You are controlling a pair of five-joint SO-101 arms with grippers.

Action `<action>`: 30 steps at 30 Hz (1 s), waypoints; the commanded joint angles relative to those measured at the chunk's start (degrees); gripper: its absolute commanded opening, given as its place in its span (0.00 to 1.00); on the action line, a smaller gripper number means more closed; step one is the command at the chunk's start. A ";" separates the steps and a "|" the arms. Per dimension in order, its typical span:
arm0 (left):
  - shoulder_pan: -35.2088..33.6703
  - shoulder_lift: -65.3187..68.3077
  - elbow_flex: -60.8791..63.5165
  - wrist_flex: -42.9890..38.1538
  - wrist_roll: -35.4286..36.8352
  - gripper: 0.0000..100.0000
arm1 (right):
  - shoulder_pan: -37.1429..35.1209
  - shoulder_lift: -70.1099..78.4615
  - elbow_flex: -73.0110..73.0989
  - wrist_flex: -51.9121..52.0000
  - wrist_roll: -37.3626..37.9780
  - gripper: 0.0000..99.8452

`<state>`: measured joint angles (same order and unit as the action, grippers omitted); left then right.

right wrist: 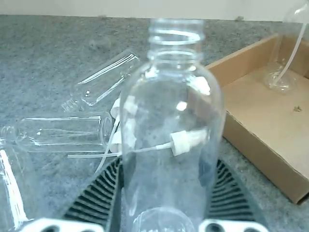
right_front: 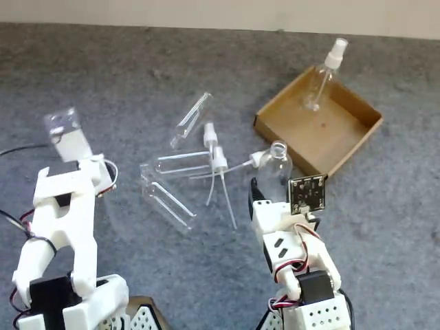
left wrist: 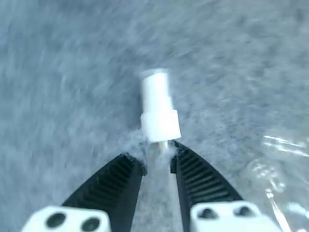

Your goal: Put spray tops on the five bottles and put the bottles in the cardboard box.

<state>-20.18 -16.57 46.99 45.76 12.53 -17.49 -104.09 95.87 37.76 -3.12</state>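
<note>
The left tool (left wrist: 158, 159) is slightly open at the thin stem of a white spray top (left wrist: 159, 108), whose head is pointed away from the fingers. It lies at the left side of the counter (right_front: 124, 75), well apart from the box.

The right tool (right wrist: 168, 169) is clamped around a clear, round-shouldered bottle (right wrist: 171, 116), which is gripped low on its body and kept upright. Its threaded neck is left uncovered. In the high view this bottle (right_front: 276, 165) is seen just beside the near wall of the cardboard box (right_front: 340, 134), a shallow, brown, open tray set cornerwise on the counter. A capped bottle (right_front: 317, 89) with a white sprayer fitted is found inside the box at its far corner.

Three lying bottles are spread on their sides between the two arms: one farther back (right_front: 191, 120), one in the middle (right_front: 180, 165) and one nearest the arms (right_front: 168, 199). All are clear and without tops. Three loose spray tops with long thin tubes are scattered just beside them (right_front: 210, 132) (right_front: 220, 159) (right_front: 256, 159), the last lying close to the gripped bottle. These tops and tubes are laid across the space between the two tools.

The counter is covered with a grey, felt-like material, and a pale strip of wall (right_front: 206, 10) is seen along its far edge
</note>
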 commanded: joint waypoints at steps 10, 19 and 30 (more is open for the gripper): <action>9.89 -0.48 -6.46 0.00 -17.85 0.06 | -0.57 -1.10 3.65 -1.45 -0.09 0.13; 1.63 -0.13 -19.47 19.78 9.32 0.22 | -0.66 -1.10 3.65 -1.45 -0.09 0.13; 1.45 1.98 -11.12 13.19 12.92 0.22 | -0.66 -1.10 3.65 -1.45 -0.09 0.13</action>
<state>-18.07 -16.48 34.86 64.48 22.99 -17.58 -104.09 95.87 37.76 -3.12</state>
